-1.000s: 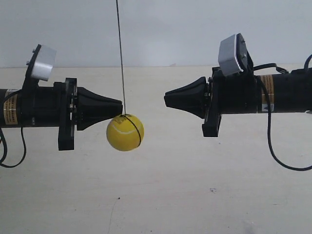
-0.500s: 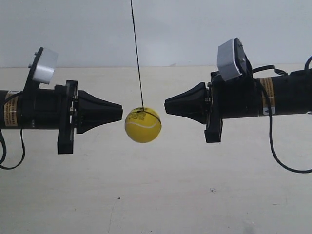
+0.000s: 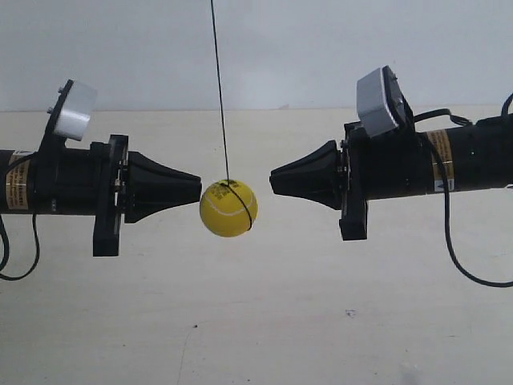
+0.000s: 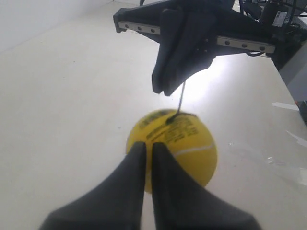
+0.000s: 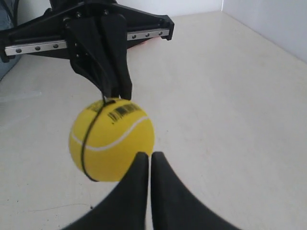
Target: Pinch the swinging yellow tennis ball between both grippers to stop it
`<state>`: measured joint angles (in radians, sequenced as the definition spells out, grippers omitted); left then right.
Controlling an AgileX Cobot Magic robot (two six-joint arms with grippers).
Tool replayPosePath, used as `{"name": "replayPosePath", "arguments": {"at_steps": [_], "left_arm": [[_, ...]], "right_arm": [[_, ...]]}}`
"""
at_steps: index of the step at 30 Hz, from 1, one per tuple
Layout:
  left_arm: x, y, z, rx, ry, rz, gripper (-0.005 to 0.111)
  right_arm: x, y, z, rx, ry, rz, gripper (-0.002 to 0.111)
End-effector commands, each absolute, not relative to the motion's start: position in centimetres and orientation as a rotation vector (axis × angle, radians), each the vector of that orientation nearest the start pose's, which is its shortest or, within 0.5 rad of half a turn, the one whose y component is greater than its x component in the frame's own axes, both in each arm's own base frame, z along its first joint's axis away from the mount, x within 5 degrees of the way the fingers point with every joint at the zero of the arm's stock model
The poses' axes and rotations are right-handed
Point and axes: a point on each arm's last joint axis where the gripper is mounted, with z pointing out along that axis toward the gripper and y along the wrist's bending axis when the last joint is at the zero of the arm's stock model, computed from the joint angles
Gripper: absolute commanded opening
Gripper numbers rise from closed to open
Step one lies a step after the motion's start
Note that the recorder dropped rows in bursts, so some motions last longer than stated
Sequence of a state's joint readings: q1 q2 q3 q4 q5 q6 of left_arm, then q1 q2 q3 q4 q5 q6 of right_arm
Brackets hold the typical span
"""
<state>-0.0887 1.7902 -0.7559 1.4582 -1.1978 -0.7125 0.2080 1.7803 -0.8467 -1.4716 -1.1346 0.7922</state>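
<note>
The yellow tennis ball (image 3: 228, 208) hangs on a thin dark string (image 3: 220, 96) between two black cone-shaped grippers that point at each other. The gripper at the exterior view's left (image 3: 199, 188) has its tip at the ball's upper left side, touching or nearly so. A small gap separates the ball from the gripper at the exterior view's right (image 3: 272, 178). In the left wrist view the ball (image 4: 184, 139) sits right against my shut left gripper (image 4: 145, 146). In the right wrist view the ball (image 5: 112, 139), barcode up, hangs a little off to one side of my shut right gripper (image 5: 145, 155).
A pale tabletop (image 3: 264, 321) lies below, with a white wall (image 3: 280, 48) behind. Grey-white cameras (image 3: 74, 108) (image 3: 378, 100) sit on both arms. A black cable (image 3: 461, 261) loops down from the arm at the exterior view's right.
The ball swung from under the left-hand tip toward the right, then drifted slightly back left and a little lower. Both arms hardly moved.
</note>
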Motion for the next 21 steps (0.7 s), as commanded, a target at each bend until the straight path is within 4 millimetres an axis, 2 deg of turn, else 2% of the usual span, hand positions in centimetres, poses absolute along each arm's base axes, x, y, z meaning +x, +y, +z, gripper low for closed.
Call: {"name": "replayPosePath", "arguments": {"at_steps": [1, 15, 21], "left_arm": [[28.2, -11.1, 17.9, 1.137, 1.546, -0.996, 0.005], [28.3, -11.1, 18.0, 1.118, 1.543, -0.997, 0.005], [28.3, -11.3, 18.0, 1.124, 1.541, -1.000, 0.005]], "right_arm": [[28.7, 14.5, 19.7, -1.238, 1.501, 1.007, 0.000], [28.7, 14.6, 19.8, -1.216, 1.476, 1.041, 0.000], [29.1, 14.7, 18.3, -1.194, 1.501, 1.063, 0.000]]}}
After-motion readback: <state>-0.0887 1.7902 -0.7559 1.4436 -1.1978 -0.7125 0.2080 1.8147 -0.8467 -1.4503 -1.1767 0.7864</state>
